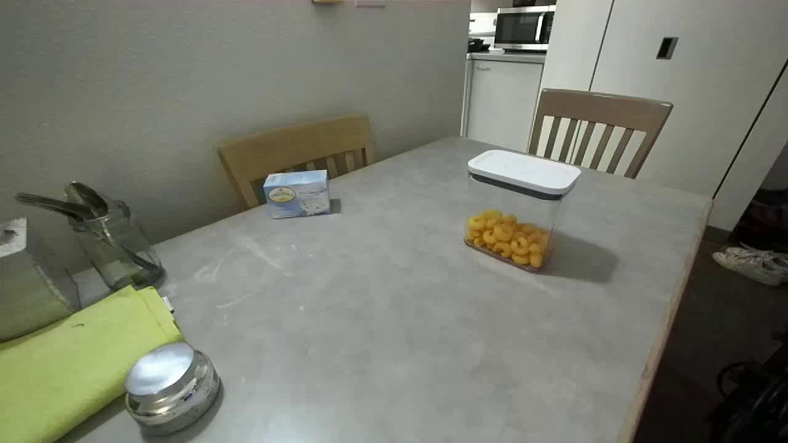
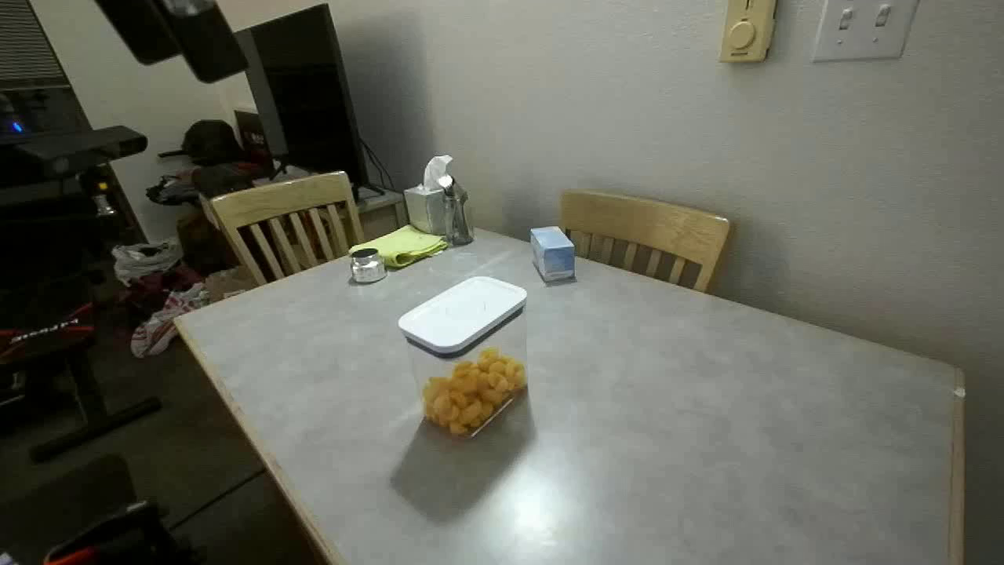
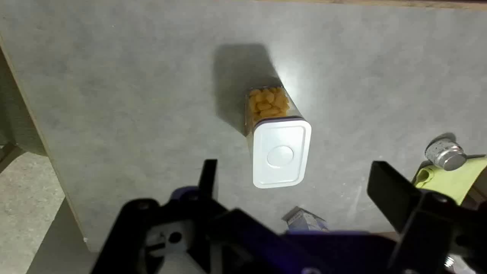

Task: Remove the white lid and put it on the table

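Note:
The white lid sits on top of a clear container that is partly filled with orange pasta. The container stands upright on the grey table. The lid also shows in an exterior view and in the wrist view. My gripper is wide open and empty in the wrist view. It is above the table and apart from the lid, which lies between and beyond the fingertips in the picture. Dark parts that look like the gripper hang at the upper left of an exterior view.
A blue-white box stands near the wall-side table edge. A shiny metal jar, a yellow-green cloth, a glass jar with cutlery and a tissue box are grouped at one end. Wooden chairs stand round the table.

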{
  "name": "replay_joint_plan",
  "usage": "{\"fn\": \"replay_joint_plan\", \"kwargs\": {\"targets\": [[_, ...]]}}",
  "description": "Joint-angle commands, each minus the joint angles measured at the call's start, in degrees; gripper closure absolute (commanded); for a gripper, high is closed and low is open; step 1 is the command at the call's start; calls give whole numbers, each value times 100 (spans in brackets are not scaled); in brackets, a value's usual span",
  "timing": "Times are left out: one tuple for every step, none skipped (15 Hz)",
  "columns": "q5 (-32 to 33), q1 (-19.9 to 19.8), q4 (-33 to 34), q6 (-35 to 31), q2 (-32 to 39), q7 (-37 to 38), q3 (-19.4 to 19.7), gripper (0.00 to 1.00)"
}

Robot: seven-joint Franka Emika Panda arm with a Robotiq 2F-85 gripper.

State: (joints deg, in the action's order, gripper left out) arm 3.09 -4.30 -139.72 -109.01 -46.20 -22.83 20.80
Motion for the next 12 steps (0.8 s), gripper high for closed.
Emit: {"fn": "replay_joint_plan", "kwargs": {"targets": [[-52,-68,18,16,26,-43,-49,0],[-78,-47,11,-11,60,-68,-18,0],[-81,-40,14,-26,110,-79,-1,0],[-66,-42,19,-41,166,-80,7,0],[-90,-10,28,-65,223,-122,42,0],[-92,3,38,-91,297,-137,57,0],[-92,15,50,-106,373,-153,66,0],[-71,3,81,-36,392,-181,63,0],[-76,19,107,-41,492,-201,67,0],[-92,41,128,-40,571,-237,72,0],[-117,87,179,-35,691,-292,80,0],[-166,143,211,-39,791,-369,95,0]]}}
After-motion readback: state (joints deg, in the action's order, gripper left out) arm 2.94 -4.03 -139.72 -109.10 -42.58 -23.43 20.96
